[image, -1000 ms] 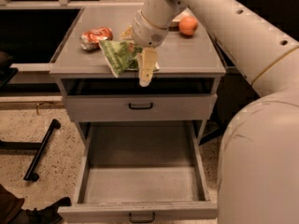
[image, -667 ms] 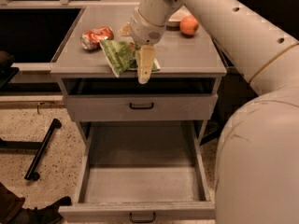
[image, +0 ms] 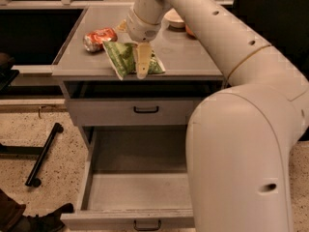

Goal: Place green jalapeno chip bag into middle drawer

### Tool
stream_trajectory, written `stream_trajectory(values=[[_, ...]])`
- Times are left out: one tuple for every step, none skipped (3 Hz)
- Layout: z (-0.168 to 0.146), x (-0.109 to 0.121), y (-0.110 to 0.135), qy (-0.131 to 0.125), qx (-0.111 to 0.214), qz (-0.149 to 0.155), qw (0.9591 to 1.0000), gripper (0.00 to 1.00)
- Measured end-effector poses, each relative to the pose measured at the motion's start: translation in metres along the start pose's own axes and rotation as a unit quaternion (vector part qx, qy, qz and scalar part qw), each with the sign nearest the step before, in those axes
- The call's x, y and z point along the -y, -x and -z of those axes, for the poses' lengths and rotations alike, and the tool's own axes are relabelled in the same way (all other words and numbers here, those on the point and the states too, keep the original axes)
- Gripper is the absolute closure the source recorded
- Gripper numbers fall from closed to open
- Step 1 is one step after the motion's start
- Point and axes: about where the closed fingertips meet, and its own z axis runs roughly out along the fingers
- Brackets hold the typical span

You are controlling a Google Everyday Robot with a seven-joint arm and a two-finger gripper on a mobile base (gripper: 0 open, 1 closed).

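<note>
Chip bag (image: 120,57), green, lies flat at the front edge of the tabletop (image: 188,57), above the drawer (image: 140,192) pulled open beneath that tabletop to receive it. Pincer (image: 142,64) hangs over the bag, probably to lift it; it is spread wide.

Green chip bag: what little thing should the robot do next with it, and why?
Probably get a firm hold on the green jalapeno chip bag and lift it slightly. The gripper is right over the bag, which lies flat near the front edge of the cabinet top. The middle drawer stands pulled open below, ready to take it.
</note>
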Motion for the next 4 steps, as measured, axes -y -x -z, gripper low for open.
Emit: stream_trajectory(values=[[-0.025,0.003,-0.017,0.013,0.004,-0.018,0.9998,0.18],[-0.027,0.004,-0.018,0.013,0.005,-0.018,0.9997,0.42],[-0.027,0.004,-0.018,0.013,0.005,-0.018,0.9997,0.65],[0.000,-0.011,-0.003,0.002,0.020,-0.016,0.9997,0.88]])
